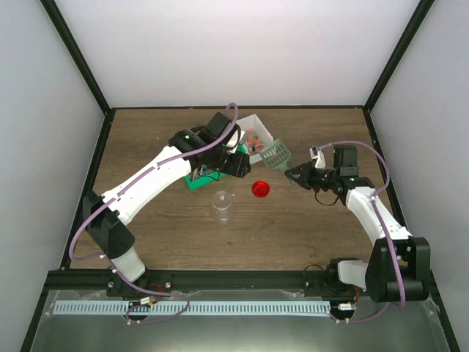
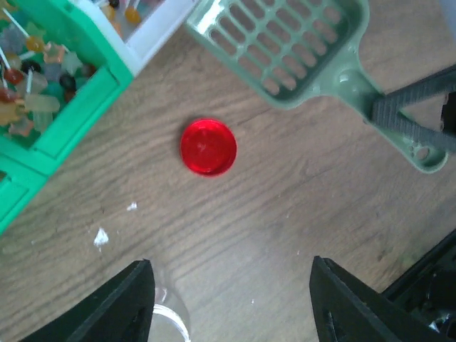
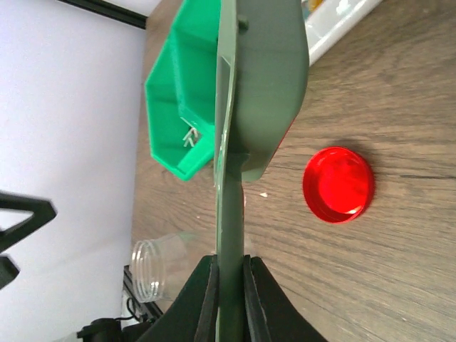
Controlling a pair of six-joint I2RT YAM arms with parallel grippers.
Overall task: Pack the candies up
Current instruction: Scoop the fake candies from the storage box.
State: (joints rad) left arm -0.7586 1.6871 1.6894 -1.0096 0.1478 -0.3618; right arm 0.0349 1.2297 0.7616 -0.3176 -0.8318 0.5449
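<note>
The candies (image 2: 28, 78) are small mixed-colour sweets lying in a green tray (image 2: 78, 107), with more candies (image 1: 254, 138) in a white tray (image 1: 249, 121) behind it. My left gripper (image 2: 231, 285) hangs open over bare wood with nothing between its fingers. A clear jar (image 2: 167, 324) stands upright by its left finger, also seen as the jar (image 1: 222, 205) at mid-table. My right gripper (image 3: 229, 260) is shut on the handle of a green slotted scoop (image 3: 242, 85), whose basket (image 1: 276, 155) is beside the white tray. A round red lid (image 1: 260, 189) lies flat on the table.
The table is brown wood inside white walls with black frame posts. The left arm (image 1: 157, 176) reaches diagonally from the near left over the green tray. A few white crumbs (image 2: 100, 237) lie on the wood near the jar.
</note>
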